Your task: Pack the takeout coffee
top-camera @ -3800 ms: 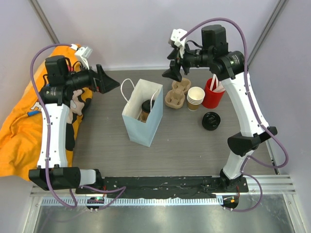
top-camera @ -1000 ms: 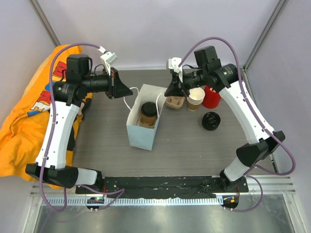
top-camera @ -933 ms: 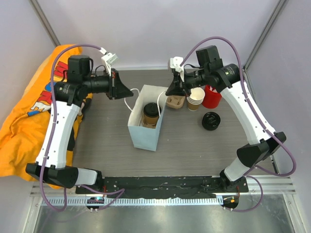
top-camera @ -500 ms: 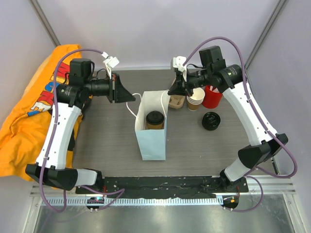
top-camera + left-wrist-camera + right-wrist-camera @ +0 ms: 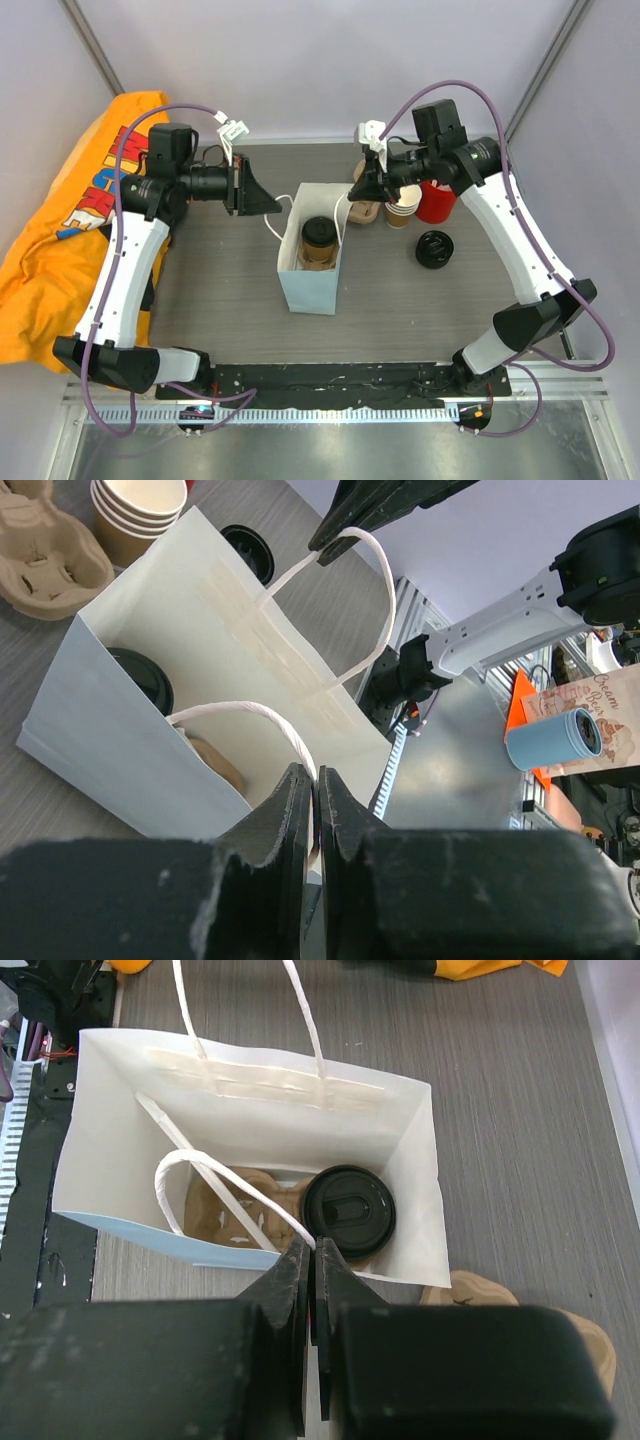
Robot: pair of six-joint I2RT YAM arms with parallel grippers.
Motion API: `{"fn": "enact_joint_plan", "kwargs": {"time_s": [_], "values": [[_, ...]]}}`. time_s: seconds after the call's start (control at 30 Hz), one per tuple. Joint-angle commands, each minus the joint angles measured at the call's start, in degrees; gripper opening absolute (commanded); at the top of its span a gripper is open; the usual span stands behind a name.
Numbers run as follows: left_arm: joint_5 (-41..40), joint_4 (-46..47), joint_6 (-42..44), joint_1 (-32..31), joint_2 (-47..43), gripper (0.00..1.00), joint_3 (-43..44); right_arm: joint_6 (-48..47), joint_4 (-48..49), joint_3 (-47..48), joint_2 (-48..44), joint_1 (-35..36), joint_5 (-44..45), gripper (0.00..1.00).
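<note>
The takeout coffee point(image 5: 318, 236), a brown paper cup with a black lid point(image 5: 350, 1210), stands inside a white paper bag point(image 5: 308, 285) at the table's middle, on a brown cardboard carrier point(image 5: 235, 1210). My left gripper point(image 5: 276, 205) is on the bag's left side, its jaws pinched on one white rope handle point(image 5: 250, 712). My right gripper point(image 5: 354, 193) is on the right side, shut on the other handle point(image 5: 220, 1175). The two handles are pulled apart, so the bag mouth is wide open. In the left wrist view only an edge of the lid point(image 5: 140, 680) shows.
Behind the bag to the right are a cardboard cup carrier point(image 5: 366, 210), a stack of lidless cups point(image 5: 403, 203), a red cup point(image 5: 438, 200) and a loose black lid point(image 5: 435, 247). An orange cloth point(image 5: 60, 250) covers the left edge.
The bag has slid right and turned to stand square between the arms. Both grippers moved right with its handles, and the mouth has spread wider.
</note>
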Motion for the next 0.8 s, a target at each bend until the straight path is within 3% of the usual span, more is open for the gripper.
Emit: {"fn": "enact_joint_plan", "kwargs": {"time_s": [0.0, 0.23, 0.33, 0.57, 0.77], "values": [[2.2, 1.9, 0.0, -0.2, -1.6, 0.12, 0.6, 0.2, 2.1, 0.7, -2.6, -0.3, -1.6, 0.07], [2.2, 1.9, 0.1, -0.3, -1.8, 0.25, 0.8, 0.3, 2.8, 0.0, -2.6, -0.3, -0.6, 0.11], [2.2, 2.0, 0.3, -0.3, -1.8, 0.43, 0.9, 0.3, 2.9, -0.5, -2.7, -0.3, -0.5, 0.21], [2.3, 2.0, 0.5, -0.3, -1.5, 0.51, 1.9, -0.4, 1.8, 0.0, -3.2, -0.3, 0.8, 0.43], [1.5, 0.7, 2.2, -0.3, -1.0, 0.79, 5.1, -3.7, -2.1, 0.6, -4.9, -0.3, 4.5, 0.61]]}}
